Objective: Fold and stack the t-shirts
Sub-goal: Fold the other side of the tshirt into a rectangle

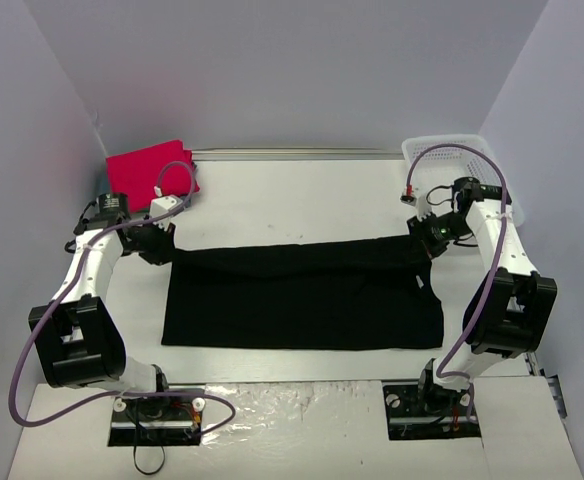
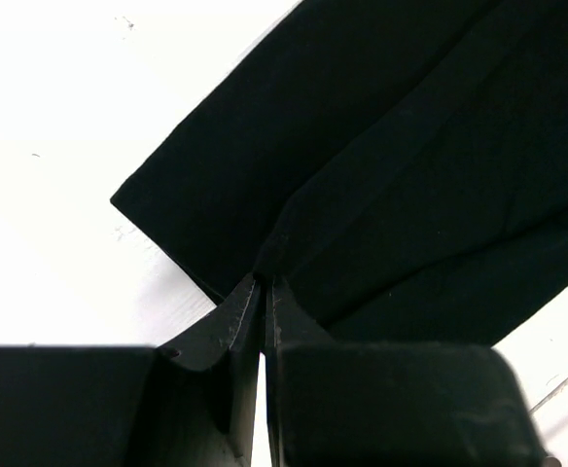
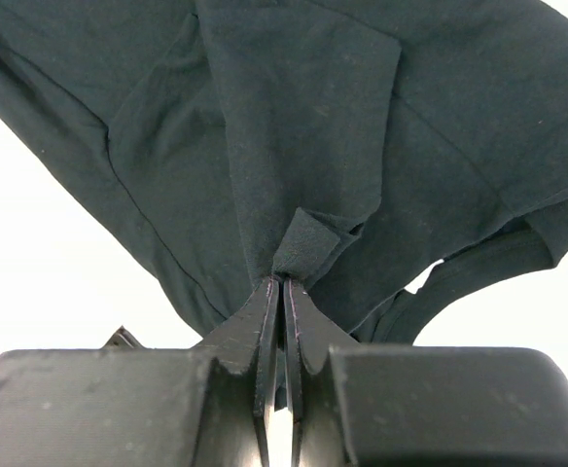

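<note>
**Container.** One white mesh basket (image 1: pixel 442 145) stands on the table (image 1: pixel 292 195), just beyond the right hand (image 3: pixel 282 282) and apart from it. Its contents cannot be made out from the overhead view.

**Left hand** (image 2: pixel 263 282). Fingers pressed together, pinching a fold of the black t-shirt (image 1: pixel 302 295) at its left far corner. From the pinch the cloth fans out ahead of the fingers over the white table.

**Right hand.** Fingers pressed together, pinching a small bunched tuck of the same shirt at its right far corner. Creased cloth lies directly ahead of the fingertips, and a sleeve lies ahead and to their right.

**Black t-shirt.** It is spread wide between the two hands. Its far edge runs from one pinch to the other, and the rest lies flat on the table toward the arm bases. The cloth seen at both wrists is plain.

**Red-pink t-shirt** (image 1: pixel 147 170). It lies in a compact flat shape on the table beyond the left hand, clear of the black shirt.
</note>
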You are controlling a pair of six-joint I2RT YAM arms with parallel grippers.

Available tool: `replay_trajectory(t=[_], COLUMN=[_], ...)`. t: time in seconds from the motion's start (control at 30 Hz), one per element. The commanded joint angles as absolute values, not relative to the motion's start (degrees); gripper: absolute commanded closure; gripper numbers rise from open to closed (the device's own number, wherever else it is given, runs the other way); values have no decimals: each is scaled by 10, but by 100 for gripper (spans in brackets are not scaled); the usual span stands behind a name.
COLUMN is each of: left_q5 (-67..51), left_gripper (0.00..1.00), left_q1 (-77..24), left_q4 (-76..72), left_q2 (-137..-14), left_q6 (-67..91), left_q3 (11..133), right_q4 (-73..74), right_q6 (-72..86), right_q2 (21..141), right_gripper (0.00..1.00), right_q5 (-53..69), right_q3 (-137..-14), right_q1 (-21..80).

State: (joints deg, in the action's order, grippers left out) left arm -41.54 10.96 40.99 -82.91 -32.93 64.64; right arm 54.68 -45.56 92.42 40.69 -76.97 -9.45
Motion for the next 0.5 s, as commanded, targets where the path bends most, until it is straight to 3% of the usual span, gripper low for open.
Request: replay_trajectory(t=[0.0,0.47], left_q5=[-417,-344], left_gripper=[98,98], left_q1=[113,113], left_q4=[432,414], left_q2=[-807,-824], left_q6=[-364,-388], left_q3=[642,615], right_q4=[586,599], right_q6=[-473,-507], right_q2=[896,899], right_gripper=[100,100], right_q5=[402,368], right_q3=[-758,-715], right_q1=[-102,-111])
